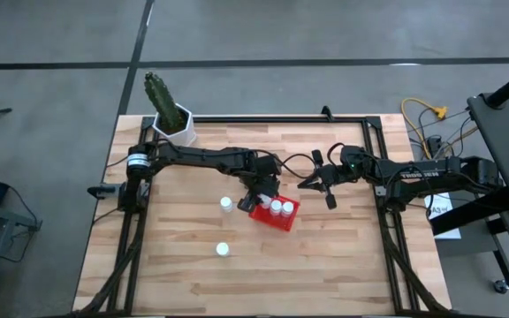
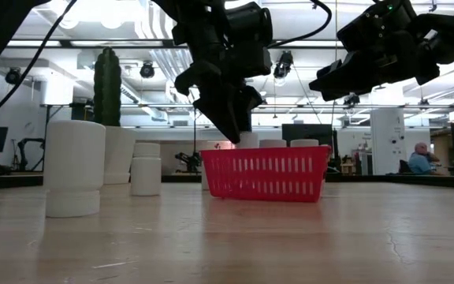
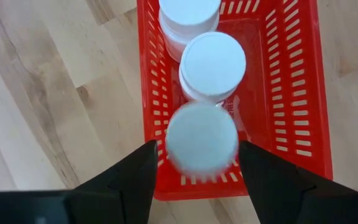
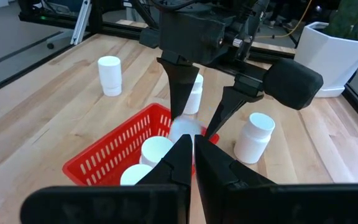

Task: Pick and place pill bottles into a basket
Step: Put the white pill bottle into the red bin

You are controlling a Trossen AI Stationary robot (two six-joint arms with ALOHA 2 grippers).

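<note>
Wooden tabletop carries the red basket (image 1: pixel 274 213), already holding two pill bottles (image 3: pixel 212 65). Note the left gripper (image 3: pixel 197 165) above its near end: its fingers stand spread, clear of a third bottle (image 3: pixel 201 138) dropping in. Your right gripper (image 1: pixel 318 185) waits clenched beside the basket.

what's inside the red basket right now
Two white pill bottles stand inside the red basket. A third bottle sits between the left hand's spread fingers at the basket's near end. Its base and the floor beneath are hidden.
</note>
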